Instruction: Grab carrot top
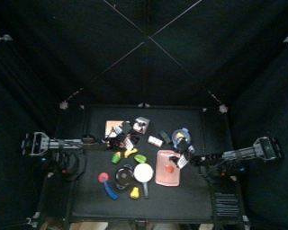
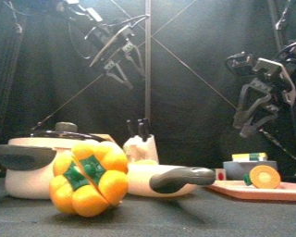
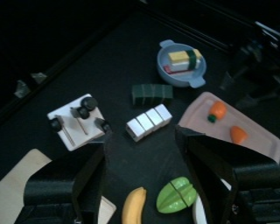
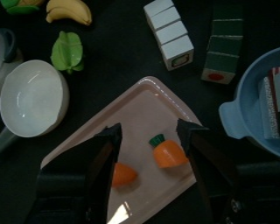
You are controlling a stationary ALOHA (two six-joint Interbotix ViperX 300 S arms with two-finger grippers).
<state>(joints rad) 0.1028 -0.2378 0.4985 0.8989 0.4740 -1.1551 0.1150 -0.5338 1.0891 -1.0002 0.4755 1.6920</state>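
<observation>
Left gripper (image 3: 143, 188) hangs high over the table's middle, jaws spread wide and empty, above a white block (image 3: 149, 122) and a green toy (image 3: 174, 194). To the right, the carrot top (image 4: 164, 152), a small orange stub with a green tip, lies on the pink tray (image 4: 101, 144) beside a pointed carrot tip (image 4: 126, 174). Right gripper (image 4: 152, 166) hovers directly over it, jaws wide, holding nothing. The piece looks like light, rigid, smooth plastic; pinching across its orange body seems safest.
</observation>
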